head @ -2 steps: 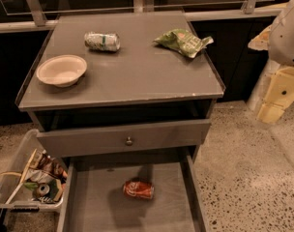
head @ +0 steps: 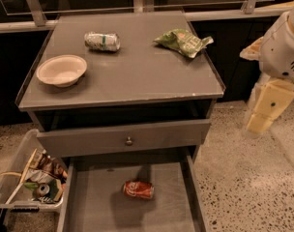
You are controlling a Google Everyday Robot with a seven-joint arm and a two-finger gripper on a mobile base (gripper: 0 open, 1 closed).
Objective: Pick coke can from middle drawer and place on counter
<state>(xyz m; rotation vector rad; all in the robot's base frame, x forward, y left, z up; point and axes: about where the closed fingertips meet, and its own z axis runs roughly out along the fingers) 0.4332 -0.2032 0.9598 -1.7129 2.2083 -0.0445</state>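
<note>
The grey counter (head: 137, 79) carries three things, all well apart. A shallow white bowl (head: 61, 70) sits upright near its front left corner. A silver-and-green can (head: 102, 41) lies on its side toward the back, left of centre. A crumpled green bag (head: 183, 41) lies near the back right edge. The gripper (head: 259, 123) hangs off the counter's right side, over the speckled floor.

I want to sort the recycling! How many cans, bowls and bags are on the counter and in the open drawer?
Cans: 2 (coke can in the open drawer, silver-and-green can on the counter)
Bowls: 1 (white bowl)
Bags: 1 (green snack bag)
Total: 4
The gripper hangs right of the counter.
</note>
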